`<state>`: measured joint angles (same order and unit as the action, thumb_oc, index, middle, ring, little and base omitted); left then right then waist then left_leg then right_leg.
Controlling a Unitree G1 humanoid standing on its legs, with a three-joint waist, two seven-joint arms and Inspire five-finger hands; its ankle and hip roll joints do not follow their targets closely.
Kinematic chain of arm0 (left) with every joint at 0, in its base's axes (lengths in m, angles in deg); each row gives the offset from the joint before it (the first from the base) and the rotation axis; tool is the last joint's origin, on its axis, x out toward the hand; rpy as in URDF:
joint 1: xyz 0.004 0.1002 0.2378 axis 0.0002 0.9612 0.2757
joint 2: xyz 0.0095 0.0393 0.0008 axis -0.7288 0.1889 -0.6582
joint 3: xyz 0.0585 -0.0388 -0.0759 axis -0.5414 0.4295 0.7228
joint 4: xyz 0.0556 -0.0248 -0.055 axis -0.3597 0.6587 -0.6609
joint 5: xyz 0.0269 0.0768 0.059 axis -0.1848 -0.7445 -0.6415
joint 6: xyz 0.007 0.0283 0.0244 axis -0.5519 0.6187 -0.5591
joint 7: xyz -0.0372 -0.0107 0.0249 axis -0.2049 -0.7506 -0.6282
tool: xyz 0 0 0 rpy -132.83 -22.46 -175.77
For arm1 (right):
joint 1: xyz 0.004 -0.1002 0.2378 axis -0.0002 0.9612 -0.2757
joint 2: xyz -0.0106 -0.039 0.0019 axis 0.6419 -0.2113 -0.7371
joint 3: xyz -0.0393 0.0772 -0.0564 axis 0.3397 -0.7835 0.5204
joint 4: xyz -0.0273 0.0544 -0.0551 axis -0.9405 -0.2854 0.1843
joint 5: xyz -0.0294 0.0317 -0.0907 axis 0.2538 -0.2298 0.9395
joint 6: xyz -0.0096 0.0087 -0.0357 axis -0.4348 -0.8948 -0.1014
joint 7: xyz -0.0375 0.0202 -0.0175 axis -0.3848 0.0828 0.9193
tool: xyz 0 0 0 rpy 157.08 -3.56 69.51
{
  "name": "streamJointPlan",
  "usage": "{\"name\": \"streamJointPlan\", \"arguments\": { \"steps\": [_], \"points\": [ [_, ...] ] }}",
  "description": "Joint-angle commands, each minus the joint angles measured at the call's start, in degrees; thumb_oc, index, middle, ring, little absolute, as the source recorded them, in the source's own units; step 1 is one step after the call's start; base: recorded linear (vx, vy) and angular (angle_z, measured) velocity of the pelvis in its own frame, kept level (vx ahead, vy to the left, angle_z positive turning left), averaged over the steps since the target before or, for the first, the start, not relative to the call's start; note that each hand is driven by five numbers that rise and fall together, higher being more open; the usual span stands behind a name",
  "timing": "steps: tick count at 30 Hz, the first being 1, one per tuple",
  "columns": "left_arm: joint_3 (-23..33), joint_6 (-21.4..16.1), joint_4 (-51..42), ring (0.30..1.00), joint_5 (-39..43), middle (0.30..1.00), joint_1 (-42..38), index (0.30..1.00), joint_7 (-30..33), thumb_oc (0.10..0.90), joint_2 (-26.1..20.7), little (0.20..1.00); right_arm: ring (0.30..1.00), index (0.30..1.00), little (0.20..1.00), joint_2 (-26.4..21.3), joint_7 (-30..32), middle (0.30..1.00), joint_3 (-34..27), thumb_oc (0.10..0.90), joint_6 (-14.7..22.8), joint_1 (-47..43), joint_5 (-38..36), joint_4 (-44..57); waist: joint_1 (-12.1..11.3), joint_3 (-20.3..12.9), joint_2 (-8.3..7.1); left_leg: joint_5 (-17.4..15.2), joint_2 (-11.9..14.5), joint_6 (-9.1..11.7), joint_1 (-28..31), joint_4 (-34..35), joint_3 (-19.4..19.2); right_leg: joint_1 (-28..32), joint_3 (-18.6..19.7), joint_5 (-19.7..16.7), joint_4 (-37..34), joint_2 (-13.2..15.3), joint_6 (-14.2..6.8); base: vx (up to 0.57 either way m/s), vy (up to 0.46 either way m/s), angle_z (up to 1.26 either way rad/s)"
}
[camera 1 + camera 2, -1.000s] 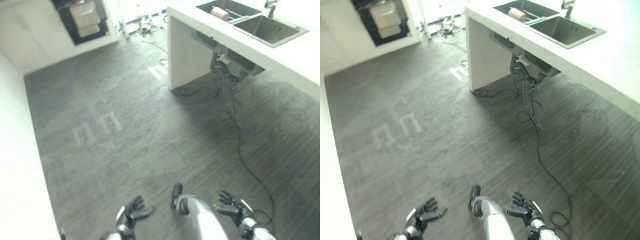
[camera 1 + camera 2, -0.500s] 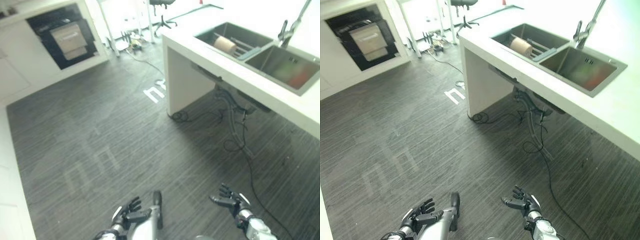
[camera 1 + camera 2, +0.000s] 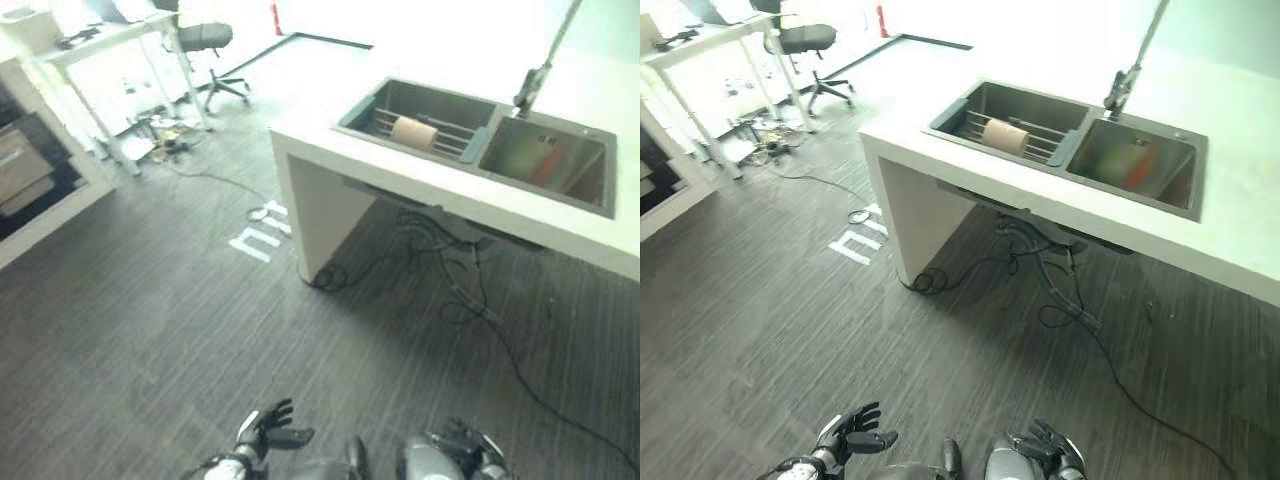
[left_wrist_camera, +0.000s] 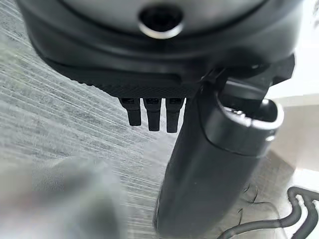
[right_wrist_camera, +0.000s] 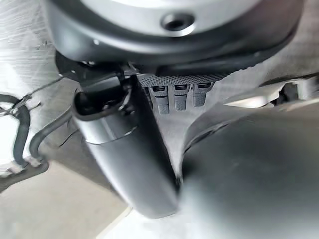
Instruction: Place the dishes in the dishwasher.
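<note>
View swung; the sink [image 3: 480, 140] now stood well ahead of my hands. Left hand [image 3: 268, 432] and right hand [image 3: 468, 446] hung open, empty (no dishes fetched yet).

overexposed background glare, soft focus

A double steel sink [image 3: 1160, 205] sits sunk into the white counter in the upper right of the frame, and no dishes can be made out in it. In the left basin, a tan paper roll [image 3: 1005, 136] lies on its side across a rack [image 3: 1035, 143] of thin metal bars, up near the middle of the top half. It looks cylindrical, pale brown, resting on the bars with its length running roughly along the basin. In the right basin, toward the upper right, there is a reddish shape [image 3: 1137, 165] against the steel floor; what it is cannot be told.
</note>
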<state>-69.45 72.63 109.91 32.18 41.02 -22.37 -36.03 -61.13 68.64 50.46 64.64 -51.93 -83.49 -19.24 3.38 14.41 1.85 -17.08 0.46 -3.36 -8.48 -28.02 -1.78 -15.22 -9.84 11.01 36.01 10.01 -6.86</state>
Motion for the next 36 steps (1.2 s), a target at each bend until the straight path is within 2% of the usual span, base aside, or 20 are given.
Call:
{"name": "streamJointPlan", "arguments": {
  "steps": [1, 2, 3, 4, 7, 8, 9, 10, 11, 12, 13, 14, 15, 16, 17, 20, 21, 23, 30, 36],
  "points": [
    [1.2, -2.3, -4.7, 0.900, -0.5, 0.900, 1.4, 0.900, 0.9, 0.800, 0.3, 0.900, 0.900, 0.900, 0.900, -5.2, -1.5, 0.900, -0.8, 0.800, 3.6, -3.4, -1.5, 0.8, -0.7, -0.1, 0.28, 3.2, -4.6, -1.0, 7.7, 10.8, -1.5, 3.6, -4.4, -11.6, -18.8, -3.5, 0.0, 0.43, -0.315, -1.05],
    [0.9, -2.1, -4.8, 0.900, -0.2, 0.900, 1.8, 0.900, 1.7, 0.800, 0.4, 0.900, 0.900, 0.900, 0.900, -5.1, -1.6, 0.900, -0.7, 0.800, 3.4, -3.9, -1.0, 1.0, -0.2, 0.0, -0.69, 1.0, -5.7, -1.1, 9.4, 10.8, -1.4, -0.5, -3.8, -15.4, -18.8, -1.2, -1.9, 0.34, -0.193, -0.61],
    [0.9, -1.7, -4.6, 0.900, 0.3, 0.900, 2.2, 0.900, 2.3, 0.800, 0.7, 0.900, 0.900, 0.900, 0.900, -4.9, -1.6, 0.900, -0.7, 0.800, 3.3, -4.0, -0.3, 1.0, 0.0, 0.2, -0.60, -0.2, -5.4, -1.0, 10.4, 10.8, -1.8, -2.0, -4.7, -17.1, -18.8, -0.5, -2.5, 0.41, -0.240, 0.07],
    [1.2, -1.3, -4.5, 0.900, 0.5, 0.900, 2.4, 0.900, 2.6, 0.800, 0.8, 0.900, 0.900, 0.900, 0.900, -4.6, -1.5, 0.900, -0.7, 0.800, 3.3, -4.0, 0.0, 1.0, 0.0, 0.1, -0.48, -0.7, -5.0, -0.9, 10.9, 10.8, -2.3, -2.2, -5.2, -17.3, -18.8, -0.3, -2.6, 0.37, -0.239, 0.24],
    [2.0, 0.9, -3.4, 0.900, 0.7, 0.900, 2.9, 0.900, 3.6, 0.800, 1.6, 0.900, 0.900, 0.900, 0.900, -4.7, -0.2, 0.900, -0.6, 0.800, 2.4, -4.1, 0.1, 0.9, 0.1, -0.1, -0.11, -0.7, -3.3, 0.0, 12.5, 10.8, -2.4, -0.2, -4.5, -13.2, -18.8, -1.9, -0.6, 0.39, -0.318, 0.08],
    [3.9, 2.8, -1.8, 0.900, 4.5, 0.900, 3.9, 0.900, 4.1, 0.800, 2.8, 0.900, 0.900, 0.900, 0.900, -5.2, -0.3, 0.900, -0.4, 0.800, 2.2, -4.3, 2.3, 1.0, 0.5, -0.8, -0.28, 2.4, -2.3, 2.2, 16.3, 10.8, -2.9, 1.8, -3.6, -10.3, -18.8, -3.4, 1.7, 0.57, -0.434, 0.13],
    [4.4, 3.0, -1.6, 0.900, 4.8, 0.900, 4.0, 0.900, 4.2, 0.800, 3.1, 0.900, 0.900, 0.900, 0.900, -5.4, 0.0, 0.900, -0.3, 0.800, 2.3, -4.4, 2.3, 1.2, 0.1, -0.6, -0.54, 5.9, -1.8, 3.2, 17.7, 10.8, -3.2, 2.8, -3.0, -9.2, -18.8, -3.8, 2.5, 0.58, -0.540, 0.06],
    [5.9, 2.4, -0.2, 0.900, 7.8, 0.900, 4.0, 0.900, 4.7, 0.800, 3.8, 0.900, 0.900, 0.900, 0.900, -6.2, -0.3, 0.900, 0.0, 0.800, 2.4, -4.9, 1.2, 0.8, -0.9, 0.0, -1.64, 13.2, -0.8, 5.3, 16.0, 4.5, -3.3, 4.9, -1.7, -7.0, -18.8, -4.1, 4.2, 0.32, -0.463, -0.41],
    [7.3, 1.9, 0.4, 0.900, 9.7, 0.900, 4.5, 0.900, 4.1, 0.800, 4.3, 0.900, 0.900, 0.900, 0.900, -6.9, -0.9, 0.900, -0.6, 0.800, 2.8, -4.9, 2.0, 0.4, -1.8, 0.7, -2.67, 17.0, -0.4, 6.3, 8.1, -9.1, -3.7, 7.1, -1.5, -5.7, -18.8, -3.7, 5.6, 0.34, -0.554, -0.65],
    [8.0, 1.4, 0.5, 0.900, 9.2, 0.900, 4.6, 0.900, 4.3, 0.800, 4.5, 0.900, 0.900, 0.900, 0.900, -7.2, -0.5, 0.900, -1.2, 0.800, 3.3, -4.7, 1.4, 0.2, -3.2, 2.2, -2.77, 17.0, -0.4, 5.6, 0.0, -15.4, -4.1, 10.0, -1.6, -4.0, -18.8, -4.0, 6.5, 0.30, -0.326, -0.53],
    [8.2, 1.2, 0.7, 0.900, 9.3, 0.900, 5.1, 0.900, 4.7, 0.800, 4.7, 0.900, 0.900, 0.900, 0.900, -7.2, -0.5, 0.900, -1.3, 0.800, 3.3, -4.7, 1.2, 0.2, -4.6, 2.7, -2.32, 15.2, -3.6, 4.2, -1.2, -9.1, -3.4, 11.3, -0.6, -3.6, -18.8, -4.7, 5.7, 0.28, -0.140, -0.40],
    [8.6, 1.0, 1.1, 0.900, 9.1, 0.900, 5.3, 0.900, 4.5, 0.800, 4.7, 0.900, 0.900, 0.900, 0.900, -7.2, -0.6, 0.900, -1.5, 0.800, 3.2, -4.8, 1.7, 0.0, -4.8, 2.5, -2.49, 15.1, -3.8, 3.7, -1.0, -4.8, -3.6, 11.5, -0.3, -3.1, -18.8, -4.8, 5.6, 0.32, 0.044, -0.67],
    [8.7, 0.7, 1.9, 0.900, 9.0, 0.900, 5.1, 0.900, 4.4, 0.800, 4.4, 0.900, 0.900, 0.900, 0.900, -7.2, -0.2, 0.900, -1.7, 0.800, 2.5, -4.7, 1.8, 0.1, -5.0, 2.7, -2.62, 16.3, -2.4, 3.7, -0.3, 1.7, -4.1, 12.5, 0.2, -1.9, -18.8, -5.3, 5.6, 0.26, 0.070, -0.92],
    [8.6, 0.7, 2.1, 0.900, 9.5, 0.900, 5.0, 0.900, 4.5, 0.800, 4.5, 0.900, 0.900, 0.900, 0.900, -7.2, 0.2, 0.900, -1.4, 0.800, 2.1, -4.8, 1.9, 0.1, -5.2, 3.0, -2.33, 16.2, -2.6, 3.7, 0.5, 5.6, -3.1, 13.2, 0.9, -1.4, -18.8, -5.9, 5.4, 0.30, 0.169, -1.22],
    [8.7, 0.8, 2.1, 0.900, 10.1, 0.900, 4.8, 0.900, 4.6, 0.800, 4.5, 0.900, 0.900, 0.900, 0.900, -6.9, 0.9, 0.900, -0.9, 0.800, 1.6, -5.0, 2.1, -0.5, -5.6, 2.8, -0.88, 15.6, -1.9, 4.4, -1.0, 10.8, 0.0, 13.4, 2.0, -0.7, -18.8, -7.6, 5.0, 0.19, 0.158, -0.83],
    [9.1, 1.3, 1.9, 0.900, 10.7, 0.900, 4.7, 0.900, 4.9, 0.800, 4.6, 0.900, 0.900, 0.900, 0.900, -6.8, 1.4, 0.900, -0.6, 0.800, 1.2, -4.8, 3.2, -1.8, -6.5, 2.8, 0.35, 15.8, -0.7, 6.0, -5.2, 10.8, 4.1, 14.1, 4.1, 0.2, -18.8, -8.8, 4.4, 0.16, 0.172, -0.39],
    [9.5, 1.8, 1.8, 0.900, 10.8, 0.900, 4.5, 0.900, 4.8, 0.800, 4.7, 0.900, 0.900, 0.900, 0.900, -6.6, 1.9, 0.900, -1.0, 0.800, 0.8, -4.8, 3.7, -2.3, -6.7, 2.8, 0.47, 16.0, -0.5, 6.1, -5.8, 10.8, 4.0, 14.6, 4.6, 0.4, -18.8, -8.7, 4.3, 0.09, 0.132, -0.71],
    [9.6, 2.3, 1.9, 0.900, 10.0, 0.900, 3.9, 0.900, 4.7, 0.800, 4.5, 0.900, 0.900, 0.900, 0.900, -6.3, 3.2, 0.900, -1.7, 0.800, 0.4, -4.2, 2.9, -2.7, -6.0, 2.2, 1.03, 15.5, 1.3, 6.4, -6.5, 10.8, 1.1, 15.1, 3.3, 1.1, -18.8, -8.4, 4.0, 0.05, 0.151, -0.61],
    [9.0, 2.5, 2.9, 0.900, 9.8, 0.900, 3.3, 0.900, 5.2, 0.800, 4.2, 0.900, 0.900, 0.900, 0.900, -5.9, 4.5, 0.900, -2.4, 0.800, -2.8, -4.0, 3.7, -4.2, -5.6, 0.6, 1.65, 12.8, -0.3, 5.4, -3.4, 10.8, 2.3, 14.4, 2.4, 0.3, -18.8, -7.0, 3.5, 0.07, 0.139, -0.04],
    [9.4, 3.2, 3.2, 0.900, 11.1, 0.900, 3.7, 0.900, 4.9, 0.800, 3.9, 0.900, 0.900, 0.900, 0.900, -5.0, 4.2, 0.900, -3.0, 0.800, -2.6, -3.3, 2.7, -4.7, -5.0, -0.6, 1.79, 10.1, -1.8, 4.2, -0.7, 10.8, 2.8, 12.9, 1.4, -0.6, -18.8, -6.3, 3.0, 0.05, 0.111, 0.01]
  ]
}}
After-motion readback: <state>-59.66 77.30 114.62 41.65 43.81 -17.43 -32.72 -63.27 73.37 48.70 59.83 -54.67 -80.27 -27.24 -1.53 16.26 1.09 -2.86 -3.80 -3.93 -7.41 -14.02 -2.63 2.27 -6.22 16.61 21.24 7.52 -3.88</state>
